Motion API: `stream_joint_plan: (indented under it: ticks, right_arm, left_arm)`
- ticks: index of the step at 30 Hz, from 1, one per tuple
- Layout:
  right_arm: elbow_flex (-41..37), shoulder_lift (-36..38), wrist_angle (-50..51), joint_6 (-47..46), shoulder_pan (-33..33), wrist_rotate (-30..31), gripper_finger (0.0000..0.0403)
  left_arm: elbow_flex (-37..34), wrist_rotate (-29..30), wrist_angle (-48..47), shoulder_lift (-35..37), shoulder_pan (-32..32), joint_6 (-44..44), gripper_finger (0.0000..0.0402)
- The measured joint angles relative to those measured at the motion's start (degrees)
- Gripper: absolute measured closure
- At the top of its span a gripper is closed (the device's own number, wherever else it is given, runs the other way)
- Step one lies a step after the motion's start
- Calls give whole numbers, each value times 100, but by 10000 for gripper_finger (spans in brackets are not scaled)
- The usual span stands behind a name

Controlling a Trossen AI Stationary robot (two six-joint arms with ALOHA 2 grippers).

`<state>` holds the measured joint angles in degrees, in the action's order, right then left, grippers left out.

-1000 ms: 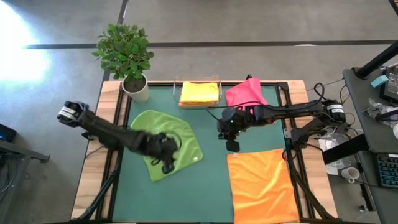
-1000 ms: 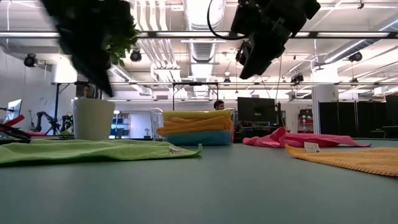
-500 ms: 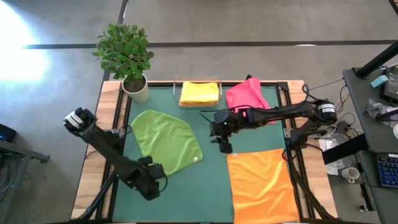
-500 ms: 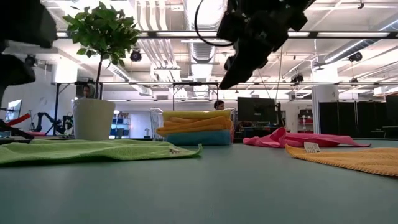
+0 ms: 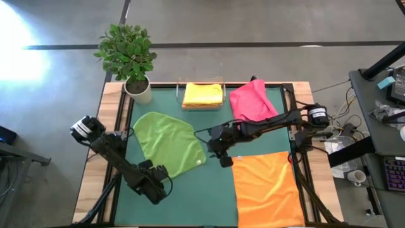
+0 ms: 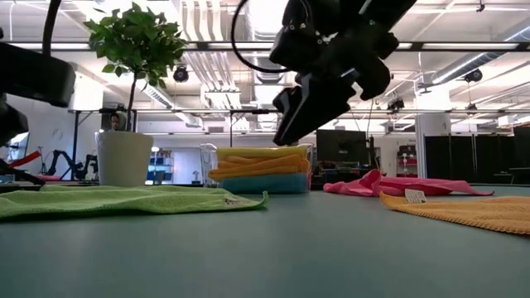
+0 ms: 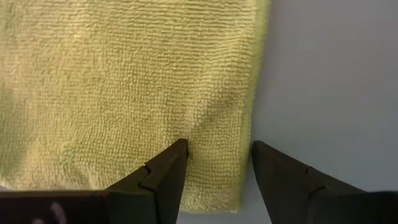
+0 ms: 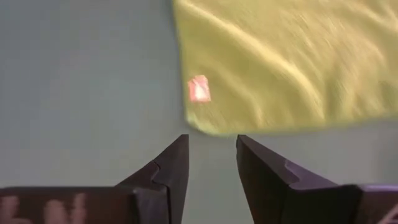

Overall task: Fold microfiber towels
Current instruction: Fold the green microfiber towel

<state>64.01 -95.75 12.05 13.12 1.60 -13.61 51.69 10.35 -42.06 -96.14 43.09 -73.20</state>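
Microfiber towels lie spread across my green table (image 5: 215, 196). Green towel (image 5: 169, 142): flat, left of centre in the high view. Orange towel (image 5: 267, 187): flat, lower right. Pink towel (image 5: 251, 100): crumpled, upper right. Yellow towel (image 5: 202, 94): topmost of a folded stack in the clear tray (image 5: 183, 85), upper centre.

My left gripper (image 7: 216, 163) hangs over the green towel's lower corner, fingers parted, holding nothing. My right gripper (image 8: 211, 163) hovers at centre frame just beside the green towel's tagged corner (image 8: 198, 89), fingers likewise parted and empty. Potted plant (image 5: 130, 56): upper left.
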Motion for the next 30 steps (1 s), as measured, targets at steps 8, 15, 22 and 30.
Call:
stream_joint_plan:
  ticks: [8, 15, 22, 30]
  right_arm:
    - [329, -653, -154, 456, 35, -332, 279]
    - [732, -1160, -214, 724, 55, -527, 288]
    - [1016, -1707, -176, 551, 53, -570, 287]
    - [1272, -2196, 15, 227, 64, -396, 288]
  left_arm:
    - [21, -90, -115, 61, -119, -169, 332]
    - [14, -92, -142, 102, -184, -165, 390]
    - [-1, -29, -110, 114, -186, -149, 399]
    - [-25, -1, -75, 136, -188, -147, 401]
